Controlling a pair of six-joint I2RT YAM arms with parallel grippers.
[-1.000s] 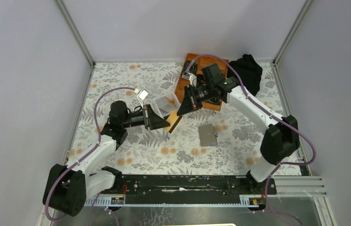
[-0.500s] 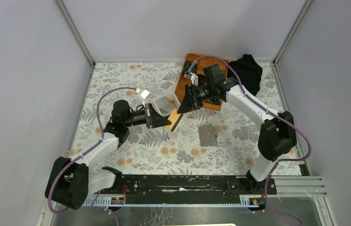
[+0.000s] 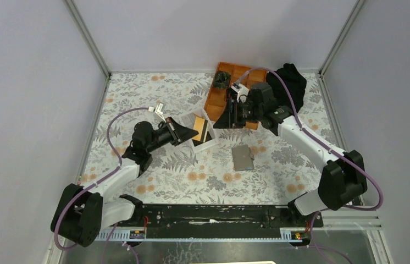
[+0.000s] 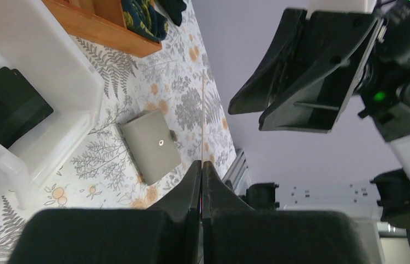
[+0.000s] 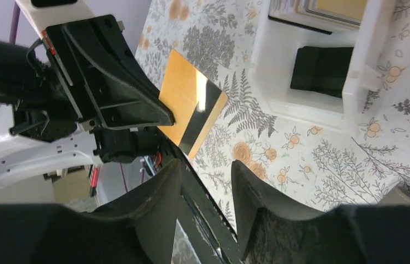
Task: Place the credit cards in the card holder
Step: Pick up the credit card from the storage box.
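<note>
**Tan-gold card in the left gripper, right gripper open beside it**

The left gripper point(image 3: 190, 133) is closed tight on one edge of a tan-gold card point(image 5: 192, 113) with a black stripe. The card is held off the desk point(image 3: 164, 176) and juts out past the fingertips. From the left wrist it shows only as a thin edge-on line point(image 4: 203, 121).

The right gripper point(image 3: 223, 117) faces the left one across the card. Its jaws stand apart with nothing between them, and they are clear of the card.

The card holder point(image 3: 242, 158) lies closed and flat on the desk, beyond the left gripper's tips and below the right gripper, touching neither.

A white box point(image 5: 356, 82) sits just under the held card. It has a dark card point(image 5: 321, 69) in one compartment and a stack of cards point(image 5: 329, 8) in the other. An orange tray point(image 3: 216, 96) stands just behind the right gripper.
</note>
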